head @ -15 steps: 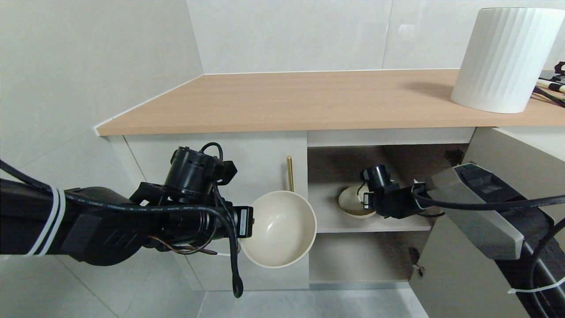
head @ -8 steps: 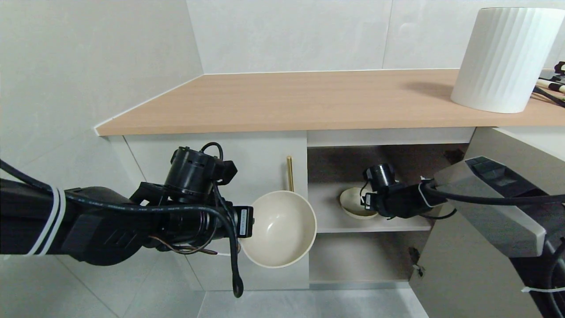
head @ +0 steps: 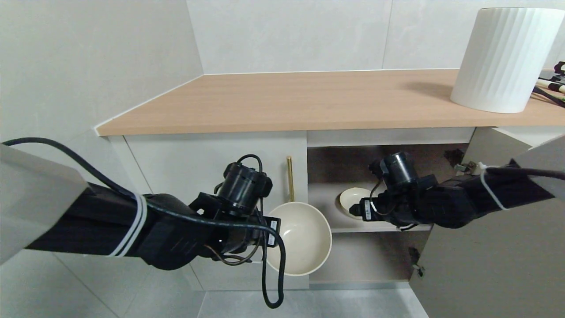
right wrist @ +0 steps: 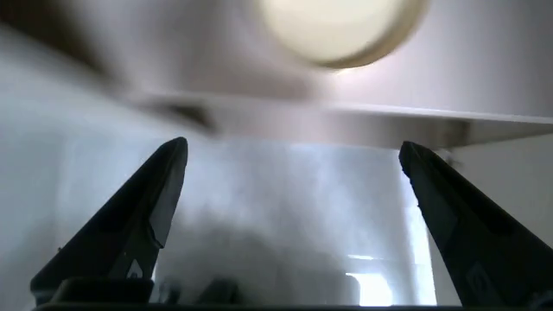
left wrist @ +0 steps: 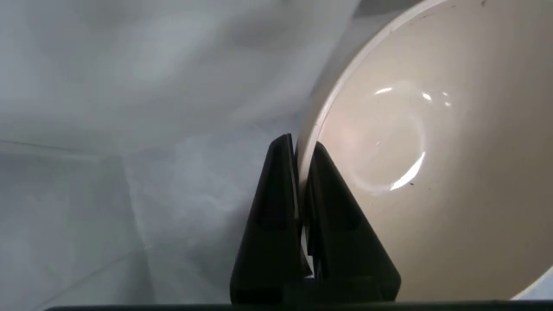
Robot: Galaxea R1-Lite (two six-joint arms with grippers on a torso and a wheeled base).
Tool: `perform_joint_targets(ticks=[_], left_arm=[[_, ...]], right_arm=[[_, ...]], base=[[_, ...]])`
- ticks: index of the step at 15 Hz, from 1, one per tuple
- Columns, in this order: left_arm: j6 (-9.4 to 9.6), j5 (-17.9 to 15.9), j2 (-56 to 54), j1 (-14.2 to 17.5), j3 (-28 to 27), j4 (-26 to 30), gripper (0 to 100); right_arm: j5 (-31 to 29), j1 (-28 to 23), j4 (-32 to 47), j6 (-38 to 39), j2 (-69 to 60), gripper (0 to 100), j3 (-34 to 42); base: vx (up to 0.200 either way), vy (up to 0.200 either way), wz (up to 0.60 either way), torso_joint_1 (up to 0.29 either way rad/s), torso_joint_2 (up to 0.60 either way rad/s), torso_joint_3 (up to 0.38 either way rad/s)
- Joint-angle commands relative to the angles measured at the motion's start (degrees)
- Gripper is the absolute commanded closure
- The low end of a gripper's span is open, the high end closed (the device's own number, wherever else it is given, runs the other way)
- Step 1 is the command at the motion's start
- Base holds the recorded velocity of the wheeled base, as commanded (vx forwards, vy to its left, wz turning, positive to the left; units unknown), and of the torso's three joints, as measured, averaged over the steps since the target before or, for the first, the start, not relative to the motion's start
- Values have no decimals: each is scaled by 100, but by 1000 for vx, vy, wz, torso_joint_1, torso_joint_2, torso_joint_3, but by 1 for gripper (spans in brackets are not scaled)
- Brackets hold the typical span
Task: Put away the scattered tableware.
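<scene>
Firmly, the left gripper (left wrist: 301, 149) pinches the rim of a round cream bowl (left wrist: 415, 147); the right gripper (right wrist: 292, 149), spread, faces a small cream dish (right wrist: 341, 26).

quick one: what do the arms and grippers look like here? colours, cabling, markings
Both arms are black with grey boxy upper links. The left arm wears white bands, the right arm a white cable tie. Each wrist carries a black cylinder, a small white label and loose black cables. The left gripper and right gripper have black, tapered wedge jaws.
</scene>
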Motion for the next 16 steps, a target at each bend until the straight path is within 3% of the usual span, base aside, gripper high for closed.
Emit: perform_joint_targets(ticks=[1, 5, 7, 16], left_arm=[[-12, 188, 439, -170, -143, -4, 100], [-74, 232, 430, -302, -161, -13, 100], [-206, 250, 386, -363, -161, -13, 100], [-267, 241, 175, -442, -143, -31, 100]], right_arm=[[258, 324, 14, -85, -1044, 0, 474], [566, 948, 233, -76, -1281, 0, 685], [601, 1107, 242, -76, -1088, 0, 694], [566, 1168, 198, -41, -596, 0, 632]], base=[[0, 0, 0, 0, 0, 0], [0, 0, 0, 0, 0, 0], [0, 0, 0, 0, 0, 0], [0, 0, 0, 0, 0, 0]])
